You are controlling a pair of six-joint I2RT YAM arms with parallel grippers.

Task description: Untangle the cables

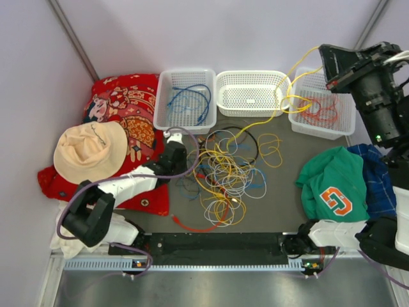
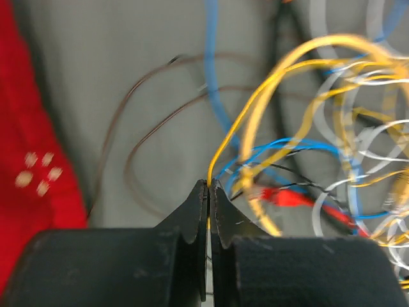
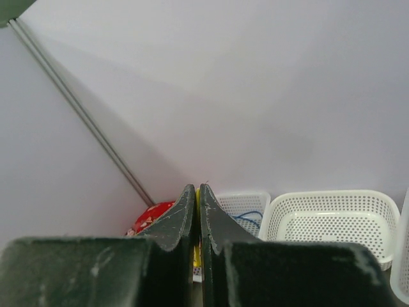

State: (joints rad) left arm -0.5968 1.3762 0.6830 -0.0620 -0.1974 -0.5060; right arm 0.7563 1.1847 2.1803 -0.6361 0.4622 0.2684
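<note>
From above, the cables (image 1: pixel 223 171) lie in a loose heap of yellow, white, blue, black and red-orange loops on the grey table (image 1: pixel 281 220), just in front of three white baskets. The left basket (image 1: pixel 161 105) holds a blue cable, the right basket (image 1: pixel 339 131) a red-orange one, and the middle basket (image 1: pixel 251 110) has a small tag too small to read. A green shirt (image 1: pixel 329 176) bears an orange block "C", the only legible mark. A cream hat (image 1: pixel 89 150) rests on a red patterned cloth (image 1: pixel 121 105). The right gripper (image 1: pixel 324 64) hangs above the right basket, and a long yellow cable (image 1: pixel 305 55) rises to it from the heap. In the left wrist view, the left gripper (image 2: pixel 208 185) is clamped on a yellow cable (image 2: pixel 255 102) at the heap's edge, beside a red plug (image 2: pixel 281 196). In the right wrist view, the right gripper (image 3: pixel 197 189) faces the wall (image 3: pixel 255 96), fingers pressed together with a yellow sliver between them.
</note>
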